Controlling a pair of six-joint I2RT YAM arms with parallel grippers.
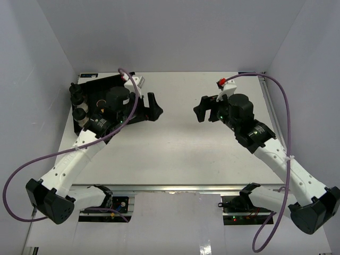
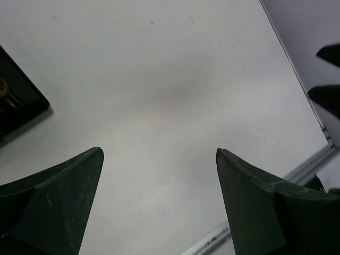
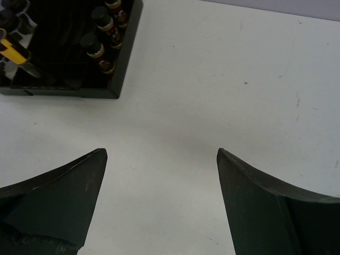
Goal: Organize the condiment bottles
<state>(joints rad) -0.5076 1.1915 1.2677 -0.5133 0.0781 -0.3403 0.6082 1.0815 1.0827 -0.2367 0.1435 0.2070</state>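
Observation:
The condiment bottles stand in a black ribbed tray (image 1: 96, 85) at the table's back left. In the top view two clear jars with black caps (image 1: 79, 112) show at its left edge; the left arm hides the rest. In the right wrist view, three dark-filled jars with black caps (image 3: 96, 52) stand along the tray's right side (image 3: 119, 74), and a slim bottle with a yellow band (image 3: 13, 52) is at its left. My left gripper (image 1: 154, 106) (image 2: 159, 151) is open and empty, just right of the tray. My right gripper (image 1: 200, 107) (image 3: 162, 151) is open and empty, facing it.
The tray's corner (image 2: 18, 101) shows at the left of the left wrist view, and the right gripper's fingers (image 2: 326, 74) at its right edge. White walls close in the table. A metal rail (image 1: 180, 188) runs along the near edge.

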